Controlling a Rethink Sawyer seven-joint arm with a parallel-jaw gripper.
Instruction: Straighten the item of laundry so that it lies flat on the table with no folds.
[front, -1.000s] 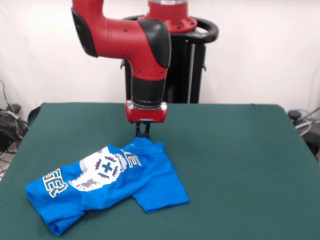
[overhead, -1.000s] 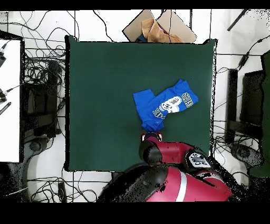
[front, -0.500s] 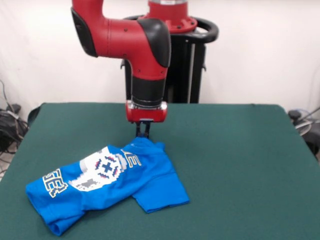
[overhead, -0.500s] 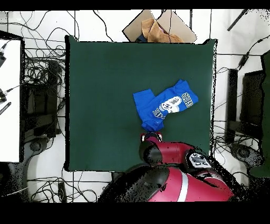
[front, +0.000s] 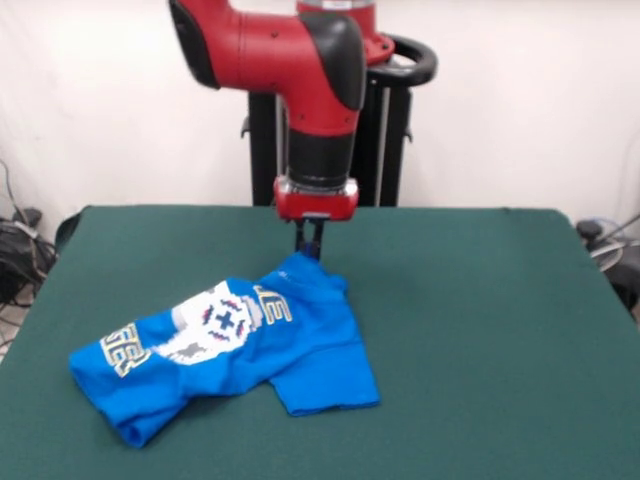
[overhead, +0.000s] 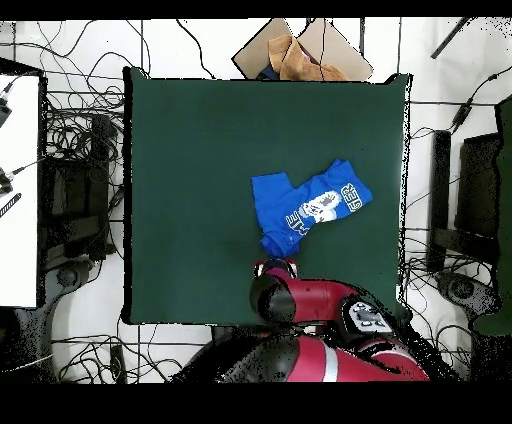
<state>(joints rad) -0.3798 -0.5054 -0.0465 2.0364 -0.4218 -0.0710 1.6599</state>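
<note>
The bright blue T-shirt (front: 240, 345) lies crumpled on the green table (front: 480, 320), left of centre in the front view, with its white-grey print and yellow lettering facing up. One sleeve sticks out toward the front. My gripper (front: 309, 249) is shut on the shirt's far edge and lifts that edge slightly off the cloth. In the overhead view the shirt (overhead: 305, 210) lies right of centre on the table (overhead: 190, 160), and the arm's wrist (overhead: 275, 285) covers the gripper.
The robot pedestal (front: 375, 130) stands behind the table's far edge. A cardboard box (overhead: 300, 52) lies off the table's top edge in the overhead view. Cables lie on the floor round the table (overhead: 70, 180).
My gripper has moved right and toward the pedestal with the shirt's edge in it. The whole shirt has been dragged a little the same way.
</note>
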